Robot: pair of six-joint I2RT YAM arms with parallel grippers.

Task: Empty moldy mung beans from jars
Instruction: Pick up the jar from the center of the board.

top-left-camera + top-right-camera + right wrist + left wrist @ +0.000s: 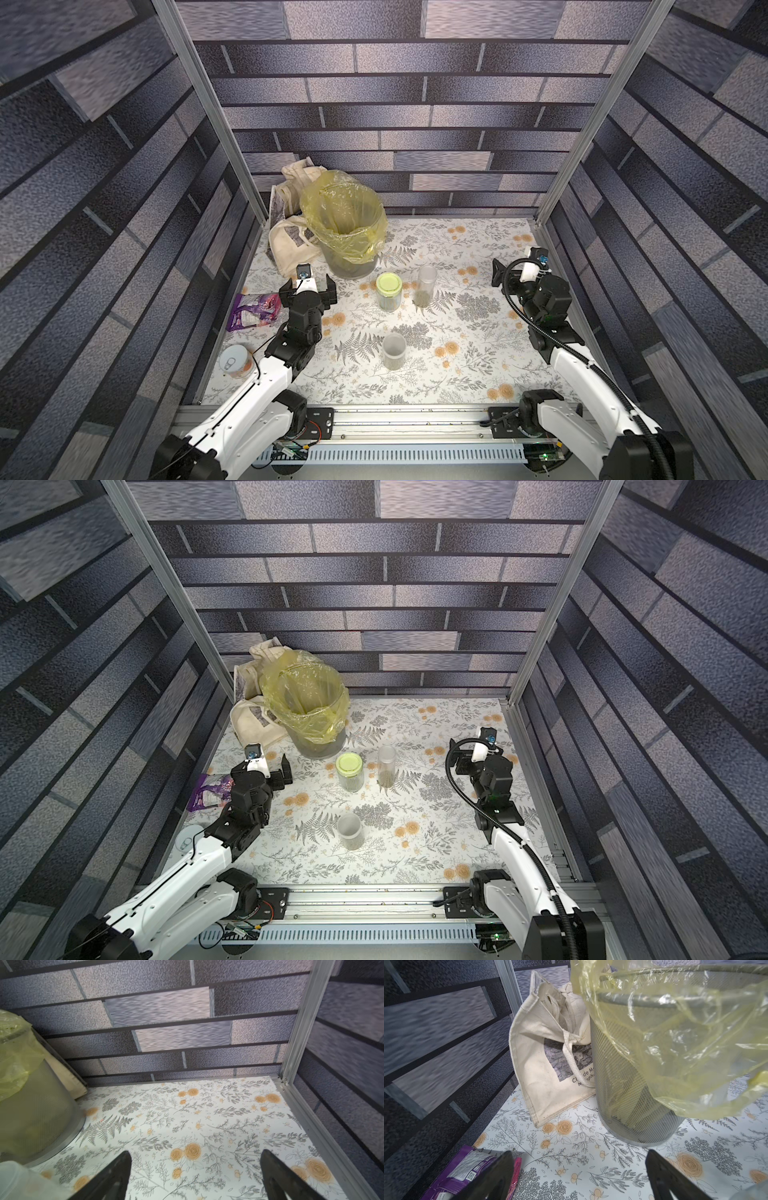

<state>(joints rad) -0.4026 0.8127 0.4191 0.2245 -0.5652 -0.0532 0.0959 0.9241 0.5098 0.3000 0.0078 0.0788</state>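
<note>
Floral-printed surface (457,332) within brick-patterned walls (415,124). Near its centre stand, upright and apart, a clear lidded jar (388,303) with lime-green lid (389,284), a tall slim jar (426,278) just beside it, and a short jar (394,351) nearer the arm bases; the slim one holds mung beans (423,298) at the bottom. Behind them, a grey mesh bin (351,268) lined with a yellow bag (340,216), a cloth tote (286,245) beside it. Left jaws, near a purple pouch (253,311), and right jaws both stand wide apart, empty

I'm in a lab test booth: printed brick panels (415,91) on aluminium posts (216,120) at 11 and 1 o'clock, floral-papered tabletop (457,249), mounting rail (415,419) at 6.
</note>
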